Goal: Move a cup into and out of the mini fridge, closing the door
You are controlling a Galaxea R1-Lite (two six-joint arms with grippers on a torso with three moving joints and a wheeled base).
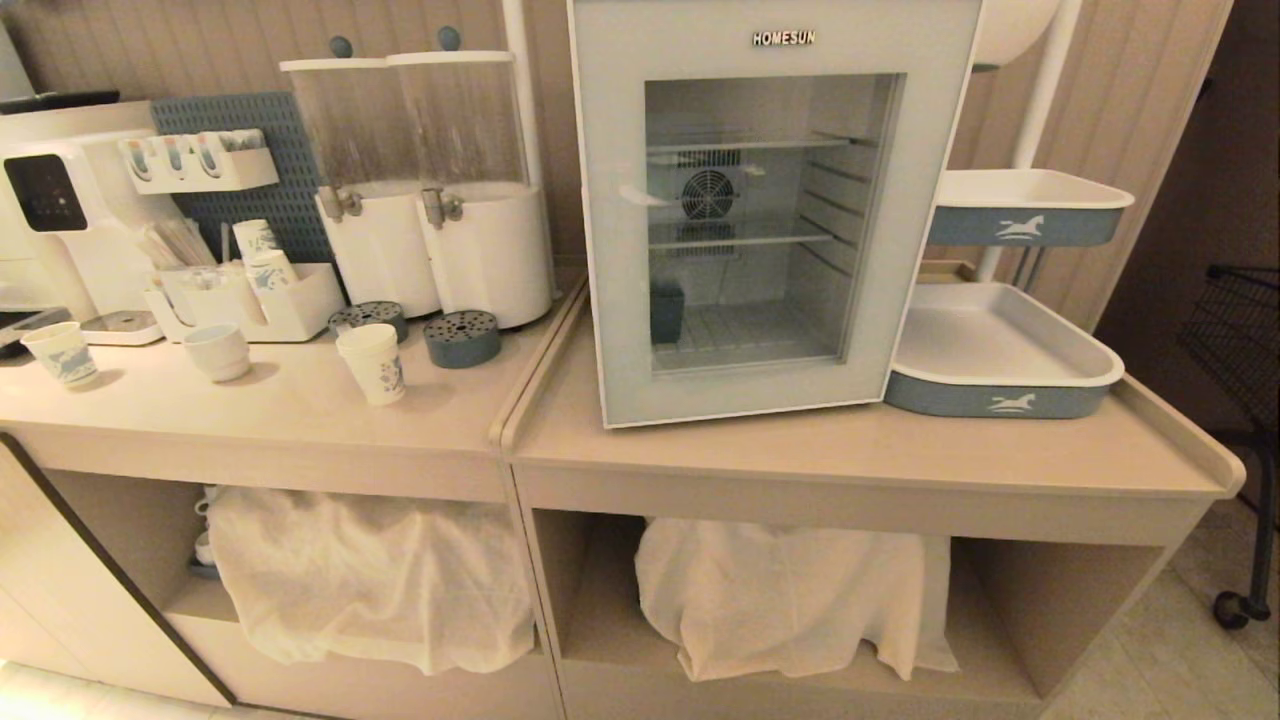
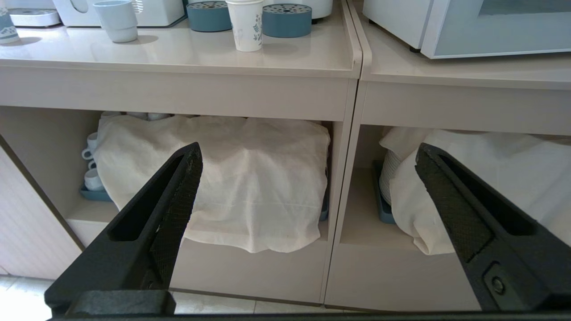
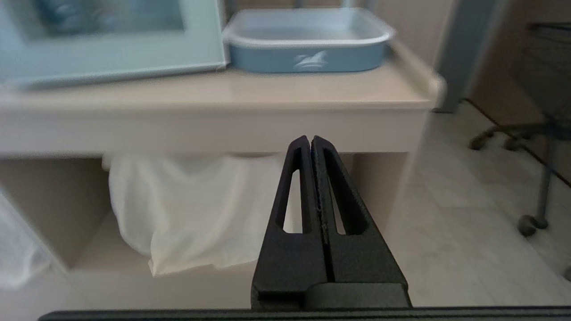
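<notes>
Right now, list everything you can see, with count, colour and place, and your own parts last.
cup: one, white with small blue logo, left counter front
shorter paper cup: one, blue-patterned, far left
squat cup: one, white, left counter
mini fridge: one, white, right counter
door: one, blue-grey frame, looks shut
trays: two, white and blue, right of fridge
dispensers: two, clear and white, back left
cloths: two, white, lower shelves
left gripper: open, below counter
right gripper: shut, below counter

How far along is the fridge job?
Either unstarted or finished: the tall white paper cup stands on the counter, the white mini fridge's glass door is shut. Nothing is in hand: left gripper open, right gripper shut, both below counter level.
</notes>
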